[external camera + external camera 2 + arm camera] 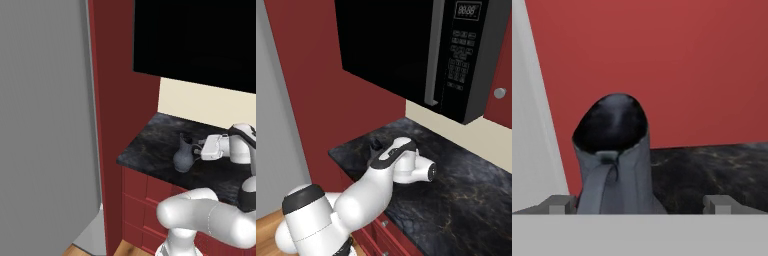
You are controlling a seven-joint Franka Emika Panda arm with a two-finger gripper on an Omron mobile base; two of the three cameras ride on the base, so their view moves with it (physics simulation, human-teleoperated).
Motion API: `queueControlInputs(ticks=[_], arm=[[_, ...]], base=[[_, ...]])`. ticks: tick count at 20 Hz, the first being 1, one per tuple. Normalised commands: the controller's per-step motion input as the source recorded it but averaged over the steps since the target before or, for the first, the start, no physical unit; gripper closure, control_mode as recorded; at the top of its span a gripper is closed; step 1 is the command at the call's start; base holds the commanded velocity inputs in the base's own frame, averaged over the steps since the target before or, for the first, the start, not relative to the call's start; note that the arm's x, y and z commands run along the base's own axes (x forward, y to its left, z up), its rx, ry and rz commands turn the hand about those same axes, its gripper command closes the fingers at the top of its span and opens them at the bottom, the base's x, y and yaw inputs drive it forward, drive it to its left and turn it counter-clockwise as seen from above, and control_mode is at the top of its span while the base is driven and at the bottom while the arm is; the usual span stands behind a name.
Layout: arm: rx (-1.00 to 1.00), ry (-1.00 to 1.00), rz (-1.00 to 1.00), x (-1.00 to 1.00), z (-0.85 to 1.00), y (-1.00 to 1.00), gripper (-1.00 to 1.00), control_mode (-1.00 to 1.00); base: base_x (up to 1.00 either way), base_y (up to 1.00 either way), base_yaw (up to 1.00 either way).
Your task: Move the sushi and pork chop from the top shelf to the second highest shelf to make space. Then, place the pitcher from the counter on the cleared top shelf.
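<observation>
Pitcher (184,156) blue-grey, narrow-waisted, on speckled black counter (150,145); hand (201,148) spread.

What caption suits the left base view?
White robot arm reaches its open gripper toward a dark pitcher standing on the black counter.

Dark red cabinets (117,100), black microwave (406,55), cream backsplash (200,102), perhaps wooden floor (80,250).

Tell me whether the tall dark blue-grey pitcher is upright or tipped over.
Upright: the tall dark blue-grey pitcher stands on its base on the black speckled stone counter, rim up.
</observation>
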Motion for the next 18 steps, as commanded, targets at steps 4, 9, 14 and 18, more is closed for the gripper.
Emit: queueControlInputs(ticks=[4, 9, 14, 18], arm=[[0.00, 0.05, 0.00, 0.02, -0.07, 0.05, -1.00, -1.00], [0.00, 0.05, 0.00, 0.01, -0.10, 0.09, 1.00, -1.00], [0.00, 0.03, 0.01, 0.00, -0.04, 0.01, 1.00, -1.00], [0.00, 0.00, 0.00, 0.00, 0.00, 0.00, 1.00, -1.00]], base=[[0.00, 0.00, 0.00], [0.00, 0.00, 0.00], [0.00, 0.00, 0.00], [0.00, 0.00, 0.00]])
